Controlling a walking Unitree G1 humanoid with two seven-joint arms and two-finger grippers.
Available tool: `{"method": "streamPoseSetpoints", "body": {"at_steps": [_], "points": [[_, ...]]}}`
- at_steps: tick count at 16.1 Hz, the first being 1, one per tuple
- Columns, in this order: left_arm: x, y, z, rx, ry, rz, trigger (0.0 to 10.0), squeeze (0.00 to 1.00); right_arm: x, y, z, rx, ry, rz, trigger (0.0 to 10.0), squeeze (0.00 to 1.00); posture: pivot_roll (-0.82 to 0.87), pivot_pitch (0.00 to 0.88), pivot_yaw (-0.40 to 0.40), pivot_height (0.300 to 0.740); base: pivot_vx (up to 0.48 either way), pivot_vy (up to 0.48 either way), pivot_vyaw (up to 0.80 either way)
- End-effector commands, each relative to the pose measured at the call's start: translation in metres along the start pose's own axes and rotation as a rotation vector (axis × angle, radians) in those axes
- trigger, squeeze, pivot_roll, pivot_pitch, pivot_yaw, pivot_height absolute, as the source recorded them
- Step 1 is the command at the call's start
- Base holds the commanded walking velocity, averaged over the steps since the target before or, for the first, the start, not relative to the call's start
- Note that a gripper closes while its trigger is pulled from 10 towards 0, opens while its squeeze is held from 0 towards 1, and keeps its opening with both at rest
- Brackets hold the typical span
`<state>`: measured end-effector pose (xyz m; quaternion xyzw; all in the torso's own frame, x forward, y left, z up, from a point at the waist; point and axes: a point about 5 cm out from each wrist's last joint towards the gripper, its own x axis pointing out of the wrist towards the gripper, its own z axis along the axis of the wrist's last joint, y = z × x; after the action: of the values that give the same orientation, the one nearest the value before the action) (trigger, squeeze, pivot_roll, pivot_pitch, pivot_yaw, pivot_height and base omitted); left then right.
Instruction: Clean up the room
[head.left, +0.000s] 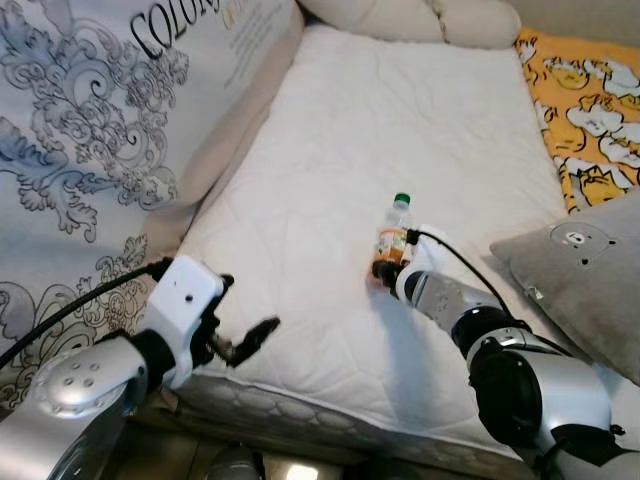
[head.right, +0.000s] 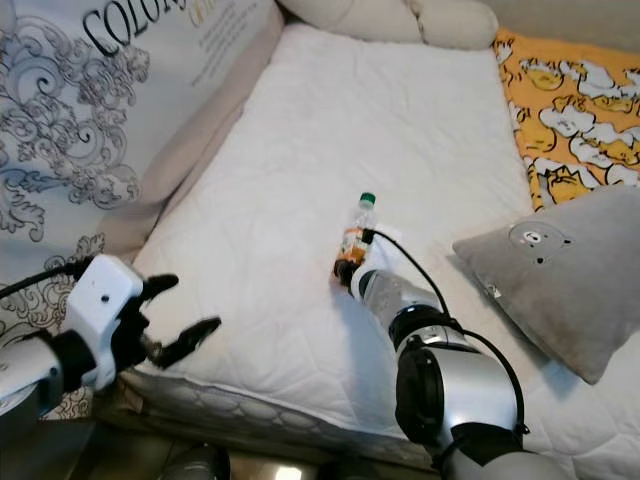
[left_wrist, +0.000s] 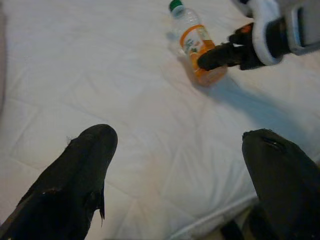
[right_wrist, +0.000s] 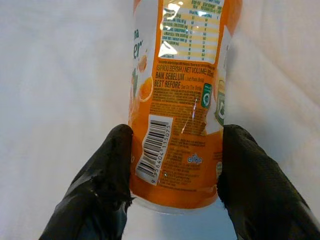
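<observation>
The step in hand looks like the pick-up of a stray bottle (head.left: 394, 232) from the bed (head.left: 330, 150). The bottle, with a green cap and orange label, is upright over the white quilt around the middle of the mattress, its cap pointing up.

The right gripper (right_wrist: 172, 172) has reached the bottle's base end. In the right wrist view its two black fingers (right_wrist: 102, 180) stand on either side of the orange label, touching it, so the gripper appears clenched on the bottle, though whether the squeeze is firm enough to carry it cannot be judged. The bottle is at or just above the quilt.

The left gripper (head.left: 243, 343) hovers above the near edge of the bed, well apart from the bottle, its fingers spread and holding nothing.

Beside the bottle, on the robot's right, a grey pillow (head.left: 585, 280) lies on the bed, and beyond it an orange sheet (head.left: 590, 110) printed with ducks.

The next move probably calls for a sure grip and a straight lift well clear of the soft quilt, since the hold is low on the bottle and the cap end could tip or swing. After that the bottle needs carrying to wherever rubbish or drinks belong, a place not in view here.
</observation>
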<state>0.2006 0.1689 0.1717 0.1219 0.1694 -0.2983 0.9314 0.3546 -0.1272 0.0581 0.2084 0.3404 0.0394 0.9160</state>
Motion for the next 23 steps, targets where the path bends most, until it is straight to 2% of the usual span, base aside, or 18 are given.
{"method": "streamPoseSetpoints", "body": {"at_steps": [1,2,3,4,7,8,9,10,11,12,13,14,15,17,19,23], "points": [[0.004,0.004,0.001,0.003,-0.012,0.043,10.0,0.0,-0.003,-0.006,0.009,0.023,-0.042,0.025,0.0,0.0,0.15,0.0,-0.056,0.74,0.0,0.0,0.0],[0.006,0.006,0.001,0.0,-0.016,0.06,10.0,0.0,-0.003,-0.007,0.01,0.025,-0.048,0.036,0.0,0.0,0.14,0.0,-0.054,0.74,0.0,0.0,0.0],[0.015,0.014,0.001,-0.032,-0.041,0.151,10.0,0.0,-0.008,-0.014,0.018,0.012,-0.097,0.079,0.0,0.0,0.11,0.0,-0.037,0.74,0.0,0.0,0.0],[0.018,0.017,0.0,-0.037,-0.046,0.178,10.0,0.0,-0.009,-0.017,0.019,0.004,-0.118,0.088,0.0,0.0,0.09,0.0,-0.025,0.74,0.0,0.0,0.0],[0.039,0.019,0.002,-0.032,-0.076,0.216,10.0,0.0,-0.036,-0.029,0.021,-0.091,-0.26,0.121,0.0,0.0,0.04,0.0,0.002,0.74,0.0,0.0,0.0],[0.048,0.02,0.004,-0.031,-0.092,0.228,10.0,0.0,-0.057,-0.033,0.021,-0.11,-0.342,0.127,2.1,0.0,0.02,0.0,0.016,0.74,0.0,0.0,0.0],[0.056,0.02,0.004,-0.033,-0.106,0.241,10.0,0.0,-0.075,-0.035,0.021,-0.108,-0.396,0.134,7.5,0.0,0.01,0.0,0.026,0.74,0.0,0.0,0.0],[0.058,0.02,0.004,-0.034,-0.111,0.246,10.0,0.0,-0.081,-0.036,0.02,-0.104,-0.41,0.136,7.5,0.0,0.01,0.0,0.028,0.74,0.0,0.0,0.0],[0.062,0.019,0.002,-0.043,-0.12,0.262,10.0,0.0,-0.094,-0.036,0.016,-0.112,-0.436,0.127,10.0,0.0,0.0,0.0,0.034,0.74,0.0,0.0,0.0],[0.064,0.016,-0.002,-0.055,-0.127,0.275,10.0,0.0,-0.108,-0.03,0.009,-0.133,-0.462,0.153,10.0,0.0,-0.01,0.0,0.034,0.74,0.0,0.0,0.0],[0.064,0.016,-0.002,-0.057,-0.128,0.277,10.0,0.0,-0.11,-0.029,0.009,-0.136,-0.464,0.158,10.0,0.0,-0.01,0.0,0.034,0.74,0.0,0.0,0.0],[0.064,0.016,-0.008,-0.088,-0.131,0.32,10.0,0.0,-0.123,-0.013,-0.004,-0.193,-0.451,0.234,10.0,0.0,-0.02,0.0,0.03,0.74,0.0,0.0,0.0],[0.062,0.016,-0.009,-0.106,-0.142,0.34,10.0,0.0,-0.13,-0.005,-0.012,-0.218,-0.441,0.262,10.0,0.0,-0.02,0.0,0.028,0.74,0.0,0.0,0.61],[0.059,0.015,-0.009,-0.109,-0.159,0.363,10.0,0.0,-0.139,-0.001,-0.017,-0.206,-0.438,0.286,10.0,0.0,-0.01,0.0,0.019,0.74,0.0,0.0,0.8],[0.052,0.014,-0.014,-0.126,-0.156,0.392,10.0,0.0,-0.146,-0.008,-0.022,-0.207,-0.431,0.255,10.0,0.0,0.0,0.0,0.012,0.74,0.0,0.0,0.8],[0.047,0.011,-0.017,-0.109,-0.146,0.394,10.0,0.0,-0.147,-0.007,-0.032,-0.236,-0.381,0.272,10.0,0.0,0.02,0.0,0.011,0.74,0.0,0.0,0.8]]}}
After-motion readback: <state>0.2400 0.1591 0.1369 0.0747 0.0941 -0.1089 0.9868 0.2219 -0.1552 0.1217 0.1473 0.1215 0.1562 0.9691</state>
